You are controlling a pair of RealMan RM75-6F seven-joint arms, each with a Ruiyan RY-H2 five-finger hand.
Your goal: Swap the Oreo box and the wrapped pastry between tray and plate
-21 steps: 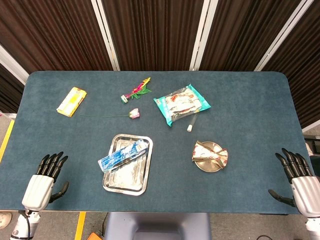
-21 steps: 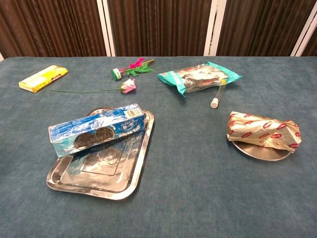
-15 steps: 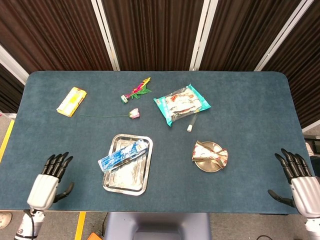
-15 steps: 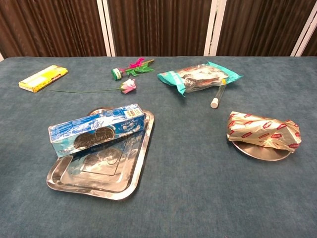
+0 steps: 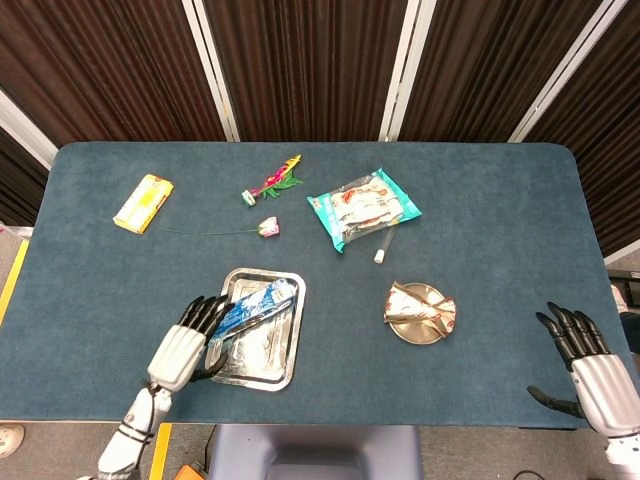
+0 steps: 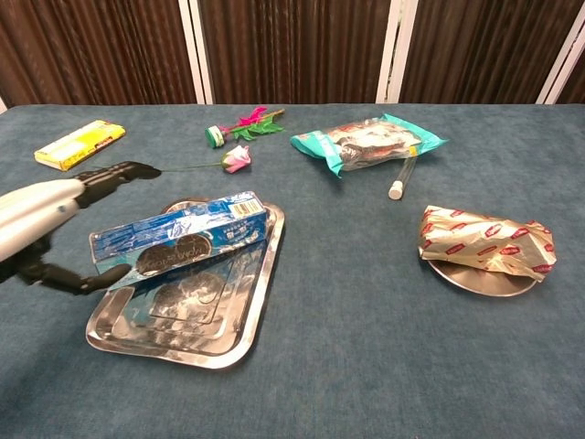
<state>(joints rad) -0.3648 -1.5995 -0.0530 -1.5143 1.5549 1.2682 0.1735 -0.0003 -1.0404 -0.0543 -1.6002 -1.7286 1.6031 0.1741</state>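
**Left robot hand at the Oreo box, pastry on the plate**

A blue Oreo box (image 6: 178, 238), long and rectangular with glossy printed sides, lies across the far end of a shiny rectangular steel tray (image 6: 239, 320). Its lettering is too small to read. The left robot hand (image 5: 192, 332), silver-backed with black fingers, is at the box's left end, fingers spread above it and thumb low beside it; whether it touches the box cannot be told, and nothing is grasped.

To the right, well apart, a wrapped pastry (image 6: 486, 241) in crinkled gold foil with small red labels rests on a round metal plate (image 6: 475, 279). The right robot hand (image 5: 583, 358) sits at the near right edge of the desk (image 5: 500, 230), fingers apart and empty.

Farther back lie a teal snack bag (image 5: 363, 207) with a clear window, a small white-capped tube (image 5: 383, 248) touching it, a pink artificial rose (image 5: 267, 227) on a thin stem, a bright flower sprig (image 5: 270, 181) and a yellow packet (image 5: 143, 203). The desk is covered in dark teal felt; brown ribbed panels with white strips stand behind.
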